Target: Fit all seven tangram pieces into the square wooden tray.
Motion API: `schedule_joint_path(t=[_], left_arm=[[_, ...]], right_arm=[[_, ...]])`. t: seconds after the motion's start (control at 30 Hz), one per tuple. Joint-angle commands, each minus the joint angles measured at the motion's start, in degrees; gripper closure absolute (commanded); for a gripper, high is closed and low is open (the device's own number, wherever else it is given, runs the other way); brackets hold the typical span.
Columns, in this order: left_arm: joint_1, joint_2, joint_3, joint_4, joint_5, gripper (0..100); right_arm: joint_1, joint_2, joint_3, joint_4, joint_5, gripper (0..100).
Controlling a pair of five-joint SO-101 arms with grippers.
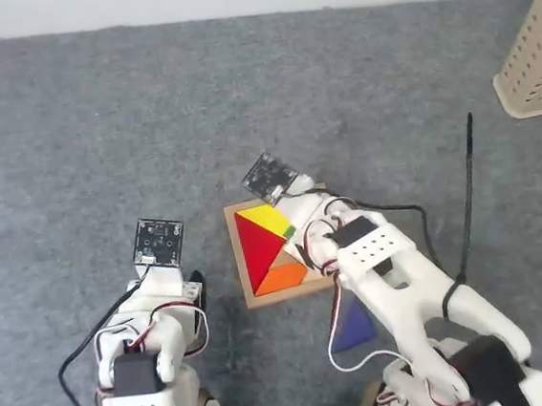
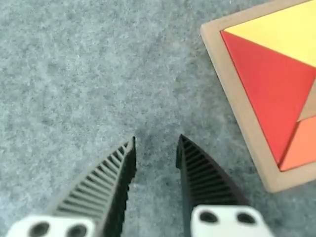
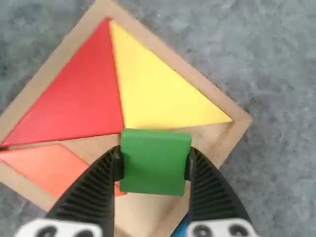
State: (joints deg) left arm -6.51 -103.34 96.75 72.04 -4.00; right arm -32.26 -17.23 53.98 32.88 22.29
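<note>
Right gripper [image 3: 154, 165] pinching green piece [image 3: 155, 160] over tray [image 3: 240, 120] (part-filled), left gripper [image 2: 156, 142] low beside it — jaws slightly apart

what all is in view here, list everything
wooden tray: 1, light wood, mid carpet
red triangle: 1, red, in tray
yellow triangle: 1, yellow, in tray beside red
orange piece: 1, orange, in tray
green square: 1, green, gripped over tray
blue piece: 1, blue, on carpet near tray
basket: 1, beige, far right edge
left claw: 1, black, open over carpet beside tray
right claw: 1, black, shut on green square
</note>
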Motion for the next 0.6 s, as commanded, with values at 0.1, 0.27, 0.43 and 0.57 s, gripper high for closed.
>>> schedule_joint_path(t=[0.1,0.27,0.43,0.57], left_arm=[[0.0,-0.9,-0.2,0.3,0.4,87],[0.0,-0.9,-0.2,0.3,0.4,87],[0.0,-0.9,-0.2,0.3,0.4,87],[0.0,-0.9,-0.2,0.3,0.4,87]], right_arm=[[-0.5,-0.4,-0.4,-1.6,1.5,99.1],[-0.2,-0.4,-0.2,-1.2,1.6,89.1],[-0.1,-0.1,0.0,-1.0,2.0,85.5],[-0.2,-0.3,0.0,0.7,3.6,85.3]])
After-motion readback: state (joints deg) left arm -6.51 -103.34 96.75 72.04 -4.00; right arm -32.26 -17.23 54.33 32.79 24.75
